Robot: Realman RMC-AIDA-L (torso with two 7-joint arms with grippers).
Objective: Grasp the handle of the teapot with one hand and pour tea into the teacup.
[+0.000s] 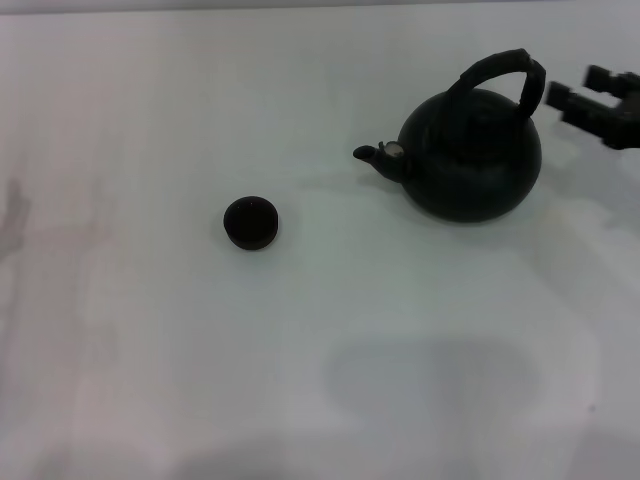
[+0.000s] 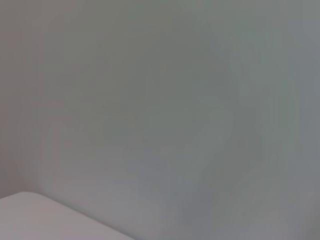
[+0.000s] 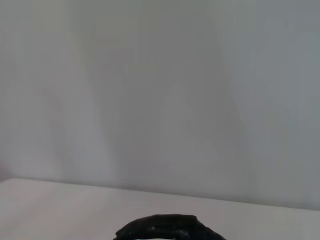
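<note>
teapot [image 1: 470,160]: stands upright on a white table [image 1: 300,350], taken here as the landmark. open room: wide bare tabletop on the spout side and on the near side of the teapot; a soft grey shadow lies on the surface nearer than the teapot. right gripper [image 1: 583,98]: just beside the teapot on the side away from the spout, level with the handle [image 1: 500,68], close to it but apart; its two black fingers [image 1: 560,97] stand spread, holding nothing. left gripper: not seen in any view. teacup [image 1: 250,222]: well apart from the teapot, on its spout side and a little nearer, resting alone on the table. room: plain pale wall behind the teapot. teapot, looks: round, matte black, short spout with dark tip; handle thick, arched, ribbed, looping over the top. teacup, looks: small, dark, round, handleless.
</note>
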